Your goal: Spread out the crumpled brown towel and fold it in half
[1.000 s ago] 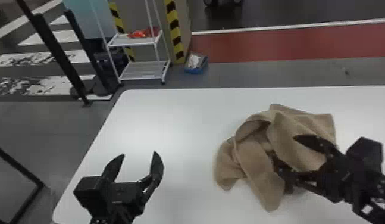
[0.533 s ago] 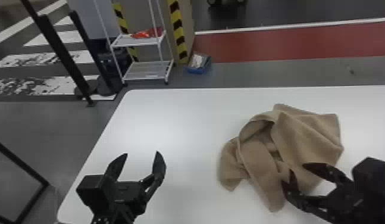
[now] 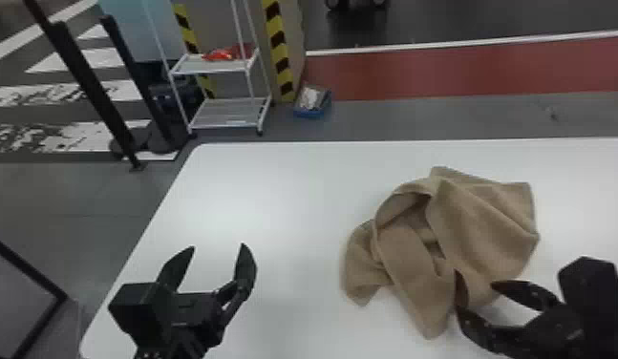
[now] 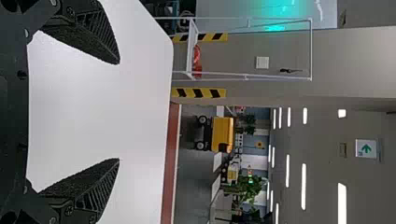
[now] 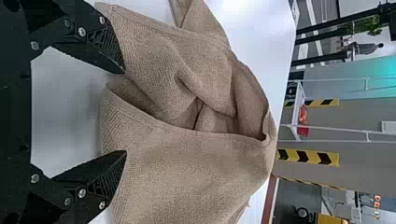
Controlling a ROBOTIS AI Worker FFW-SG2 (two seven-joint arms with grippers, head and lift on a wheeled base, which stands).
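On table (image 3: 274,200), towel (image 3: 484,224), lengthwise toward far right

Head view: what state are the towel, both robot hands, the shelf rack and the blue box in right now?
Brown towel: crumpled, neither spread nor folded.
Left gripper: open, empty.
Right gripper: open at the towel's near edge, not clamped.
Shelf rack: upright, something red on its upper shelf.
Blue box: holding something whitish.
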